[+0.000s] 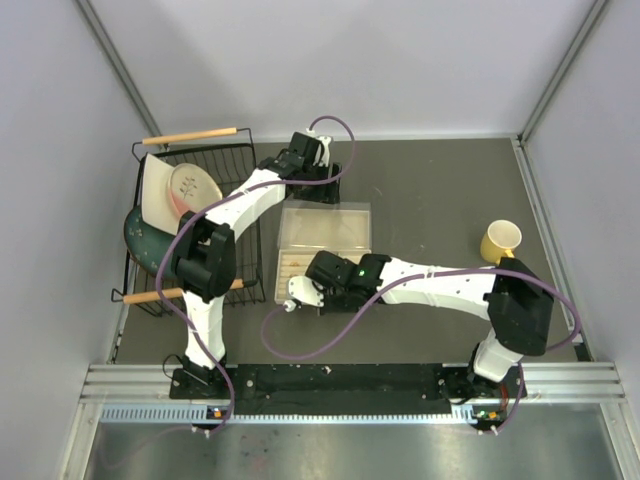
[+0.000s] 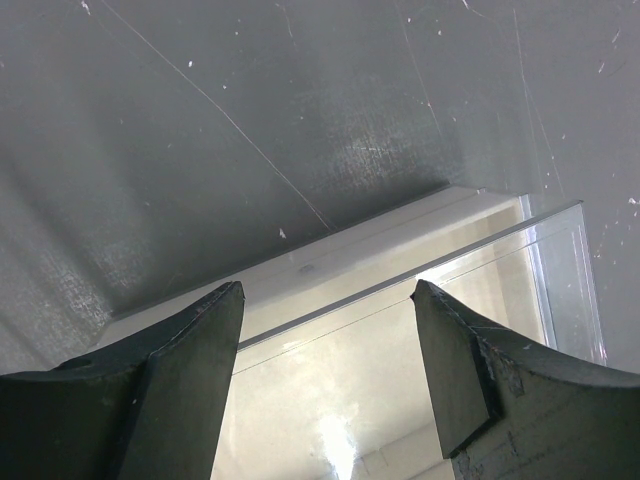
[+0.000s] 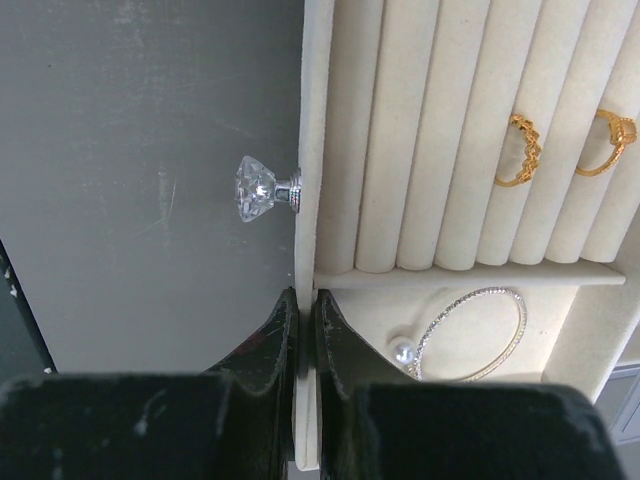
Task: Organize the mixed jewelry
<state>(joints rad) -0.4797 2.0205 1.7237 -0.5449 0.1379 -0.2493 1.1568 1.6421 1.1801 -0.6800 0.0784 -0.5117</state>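
Bracelet (image 3: 445,314) beside right claw (image 3: 305,296) pinching tray (image 3: 311,120)

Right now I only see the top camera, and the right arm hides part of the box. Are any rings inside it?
Observer: Yes. The right wrist view shows two gold rings tucked into the slots of the tray box.
Operator: Where's the big silver one?
Observer: The bracelet lies in the open compartment next to the slots, beside a pearl.
Operator: What's my right end effector doing?
Observer: The right end effector is shut on the box wall that carries a crystal knob.
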